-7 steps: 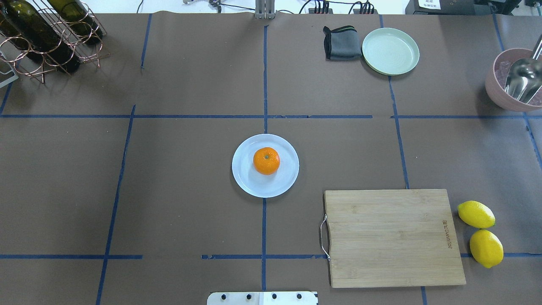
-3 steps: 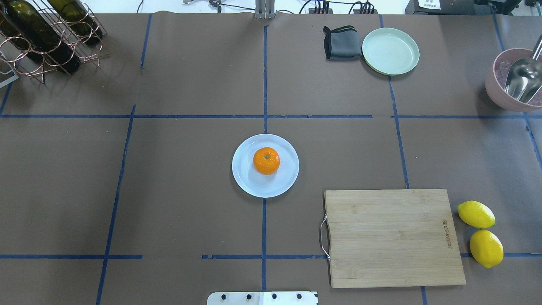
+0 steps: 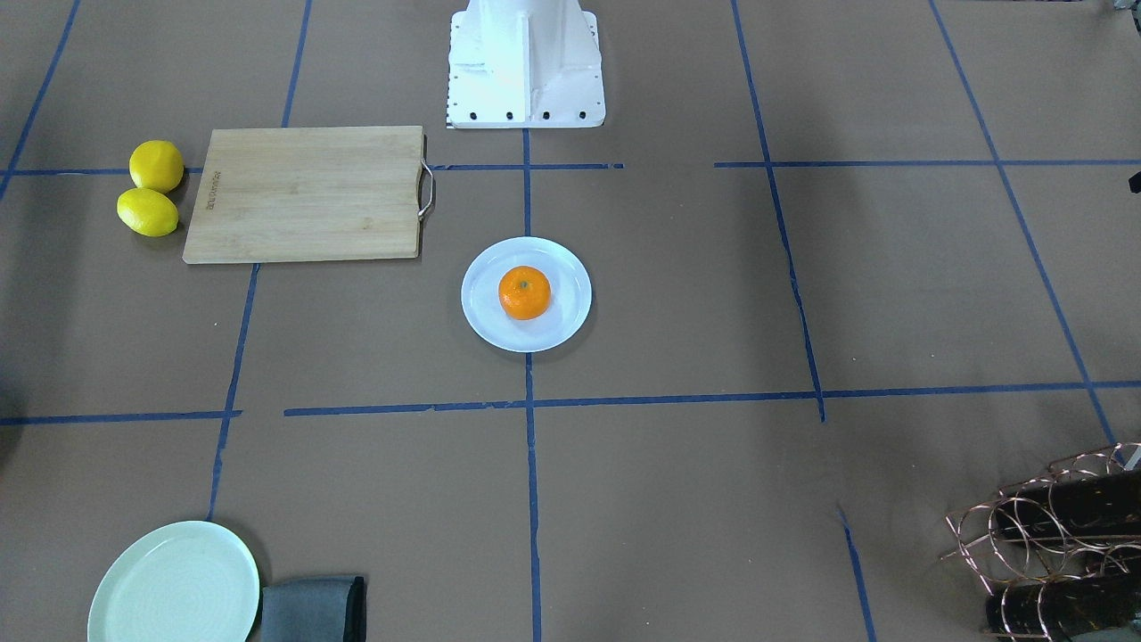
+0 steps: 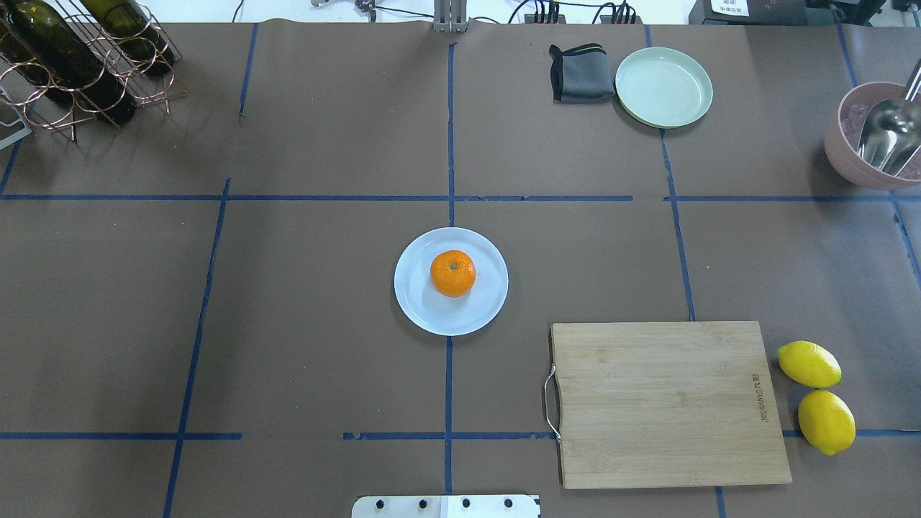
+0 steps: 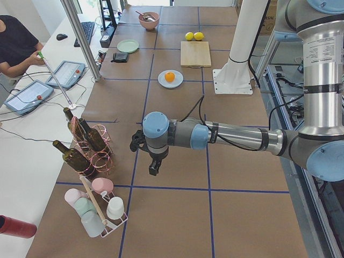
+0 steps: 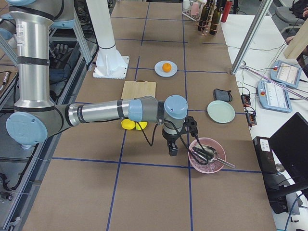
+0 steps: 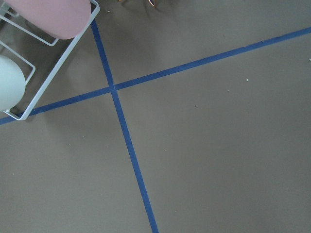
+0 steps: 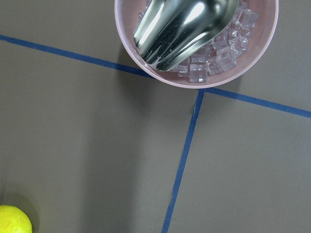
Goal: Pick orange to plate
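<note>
Nothing on the table moved; orange [image 4: 452, 273] sits on plate [image 4: 422, 307].

The orange [image 4: 452, 273] – round, bright, green stem dot facing up – sits on the pale bluish-white plate [image 4: 424, 306], slightly off its centre, at mid-table.

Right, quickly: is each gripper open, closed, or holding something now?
Left gripper: holding nothing; open or closed cannot be told from this side view.
Right gripper: holding nothing either; open or closed cannot be told here either.

Glossy plate [image 4: 424, 311], matt paper tabletop [image 4: 324, 288], wooden board [image 4: 662, 403], shiny metal scoop [image 8: 180, 24]
</note>
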You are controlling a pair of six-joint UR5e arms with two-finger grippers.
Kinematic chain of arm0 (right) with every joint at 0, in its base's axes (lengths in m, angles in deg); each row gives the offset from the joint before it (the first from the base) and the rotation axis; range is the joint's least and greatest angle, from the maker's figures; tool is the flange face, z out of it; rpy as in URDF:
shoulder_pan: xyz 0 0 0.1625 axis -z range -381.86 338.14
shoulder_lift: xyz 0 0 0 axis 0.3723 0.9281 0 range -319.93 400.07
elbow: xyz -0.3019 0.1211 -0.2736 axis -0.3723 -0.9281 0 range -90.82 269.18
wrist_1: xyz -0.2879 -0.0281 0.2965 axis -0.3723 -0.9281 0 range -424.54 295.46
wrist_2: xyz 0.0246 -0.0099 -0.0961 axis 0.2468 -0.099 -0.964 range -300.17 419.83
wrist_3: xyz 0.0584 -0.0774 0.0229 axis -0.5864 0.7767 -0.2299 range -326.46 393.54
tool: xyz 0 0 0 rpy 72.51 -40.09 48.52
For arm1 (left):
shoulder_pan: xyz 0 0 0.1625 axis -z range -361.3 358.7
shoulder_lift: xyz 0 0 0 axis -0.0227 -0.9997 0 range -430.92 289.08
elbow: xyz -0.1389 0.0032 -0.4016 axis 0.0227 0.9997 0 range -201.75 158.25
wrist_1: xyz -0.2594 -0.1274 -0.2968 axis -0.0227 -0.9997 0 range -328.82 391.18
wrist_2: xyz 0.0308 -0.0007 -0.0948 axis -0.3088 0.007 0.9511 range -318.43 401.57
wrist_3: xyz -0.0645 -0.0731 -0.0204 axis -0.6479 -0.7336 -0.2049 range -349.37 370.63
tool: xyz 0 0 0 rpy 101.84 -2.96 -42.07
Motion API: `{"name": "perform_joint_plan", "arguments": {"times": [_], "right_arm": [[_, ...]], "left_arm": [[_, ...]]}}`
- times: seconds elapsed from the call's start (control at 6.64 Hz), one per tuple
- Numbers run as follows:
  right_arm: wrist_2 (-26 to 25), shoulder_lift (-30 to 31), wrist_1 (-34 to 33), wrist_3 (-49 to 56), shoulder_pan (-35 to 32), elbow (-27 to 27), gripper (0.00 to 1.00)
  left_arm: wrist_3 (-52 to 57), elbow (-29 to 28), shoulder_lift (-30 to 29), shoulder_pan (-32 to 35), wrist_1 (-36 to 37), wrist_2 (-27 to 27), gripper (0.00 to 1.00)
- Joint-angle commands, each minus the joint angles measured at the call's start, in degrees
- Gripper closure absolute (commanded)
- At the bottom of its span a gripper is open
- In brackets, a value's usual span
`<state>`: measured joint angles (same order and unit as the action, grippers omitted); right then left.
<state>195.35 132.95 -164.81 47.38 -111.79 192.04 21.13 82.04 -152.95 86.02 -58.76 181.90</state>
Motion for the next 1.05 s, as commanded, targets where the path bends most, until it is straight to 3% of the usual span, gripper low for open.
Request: {"name": "perform_joint_plan", "arguments": {"times": [0.0, 0.15, 0.3, 0.6, 0.9], "right_arm": [[0.18, -0.16, -0.01, 0.04, 0.11, -1.24, 0.0], [2.53, -0.25, 0.16, -0.4, 0.98, -1.25, 0.0], [2.81, -0.16, 0.25, -0.75, 1.08, -1.6, 0.0], [2.82, -0.16, 0.34, -0.66, 1.16, -1.52, 0.0], [2.38, -0.16, 0.34, -0.49, 1.17, -0.56, 0.0]], "left_arm": [[-0.21, 1.58, 1.18, 0.13, -0.24, 0.82, 0.0], [0.22, 1.42, -0.3, -0.04, -0.24, 0.73, 0.0], [0.05, 2.38, -1.28, 0.13, 0.81, 0.56, 0.0], [0.14, -1.9, -3.03, -0.39, 0.73, -0.15, 0.0], [0.05, -2.53, -4.7, -0.48, 0.55, -0.15, 0.0]]}}
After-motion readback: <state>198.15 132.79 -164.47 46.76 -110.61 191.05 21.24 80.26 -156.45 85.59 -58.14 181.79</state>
